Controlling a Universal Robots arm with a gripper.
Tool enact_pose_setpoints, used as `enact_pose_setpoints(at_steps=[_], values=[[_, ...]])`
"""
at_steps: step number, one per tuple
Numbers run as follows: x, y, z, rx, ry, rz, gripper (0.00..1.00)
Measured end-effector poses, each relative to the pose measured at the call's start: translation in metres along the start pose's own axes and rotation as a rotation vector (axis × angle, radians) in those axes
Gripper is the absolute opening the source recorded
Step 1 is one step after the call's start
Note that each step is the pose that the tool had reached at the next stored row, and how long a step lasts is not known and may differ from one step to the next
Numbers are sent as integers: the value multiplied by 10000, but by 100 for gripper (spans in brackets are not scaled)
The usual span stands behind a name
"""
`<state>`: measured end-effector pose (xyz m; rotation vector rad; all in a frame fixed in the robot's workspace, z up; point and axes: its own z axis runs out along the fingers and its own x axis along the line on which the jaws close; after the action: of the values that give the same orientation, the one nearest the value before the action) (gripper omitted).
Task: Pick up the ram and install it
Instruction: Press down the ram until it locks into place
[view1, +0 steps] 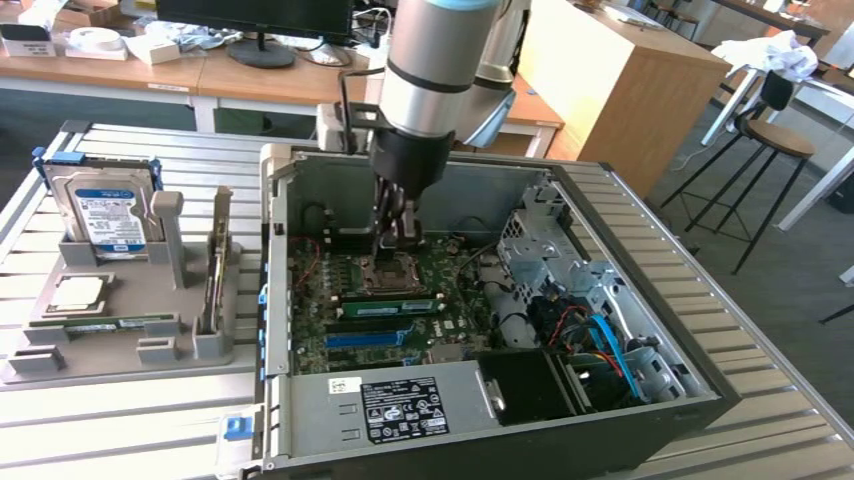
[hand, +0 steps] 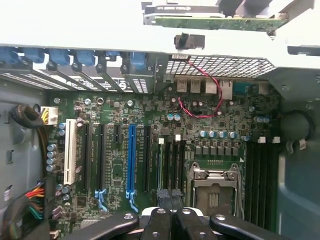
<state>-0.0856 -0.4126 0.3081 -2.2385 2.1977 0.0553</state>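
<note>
The arm is down inside the open computer case (view1: 694, 390), its claw (view1: 398, 243) hanging just above the motherboard (view1: 461, 275) by the processor socket (view1: 392, 276). The fingers (hand: 172, 210) are pressed together, gripping nothing. One ram stick sits in a motherboard slot beside the processor socket; another stands in the grey holder (view1: 200, 345), behind its empty front slots, on the table's (view1: 134, 420) left side in the exterior view.
</note>
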Motion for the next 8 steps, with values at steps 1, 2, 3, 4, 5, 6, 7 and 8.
enact_pose_setpoints(at_steps=[1,2,3,4,5,6,7,8], values=[[-1,0,-20,0,-1,0,10],[-1,1,-40,-1,0,0,10],[-2,2,-62,0,0,0,10],[-2,2,-82,-1,0,0,10],[-3,2,-102,0,1,0,10],[-3,3,-121,-1,0,0,10],[-4,3,-139,0,0,0,10],[-4,4,-157,0,0,0,10]])
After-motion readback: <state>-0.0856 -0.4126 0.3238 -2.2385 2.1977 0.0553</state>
